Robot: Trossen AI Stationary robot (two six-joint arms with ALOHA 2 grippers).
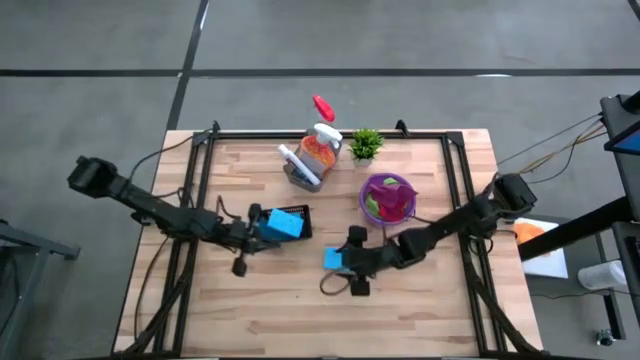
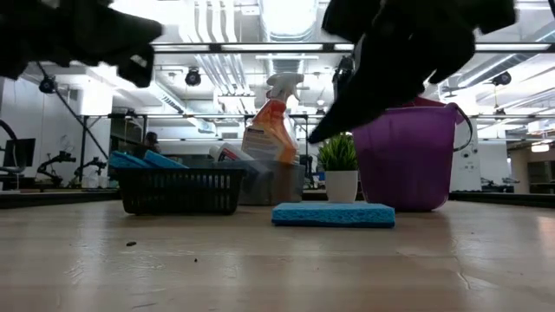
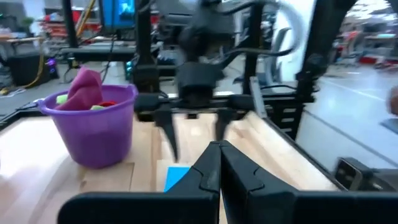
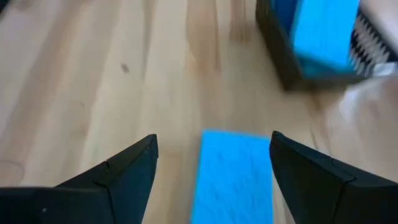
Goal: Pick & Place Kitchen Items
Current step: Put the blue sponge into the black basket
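A blue sponge (image 1: 331,259) lies flat on the wooden table; it also shows in the low view (image 2: 334,214) and in the right wrist view (image 4: 233,177). My right gripper (image 1: 346,262) is open above it, with one finger on either side (image 4: 214,140), not touching it. A black basket (image 1: 287,222) holds more blue sponges (image 4: 317,37). My left gripper (image 3: 217,149) is shut and empty at the basket (image 1: 262,228). A purple bucket (image 1: 388,197) holds magenta and green cloths (image 3: 87,87). An orange spray bottle (image 1: 320,145) stands at the far side.
A small potted plant (image 1: 365,143) stands beside the spray bottle, next to a grey caddy (image 1: 300,170) holding a white bottle. A red object (image 1: 323,107) lies beyond the table's far edge. Bare wood stretches along the near edge (image 1: 300,320).
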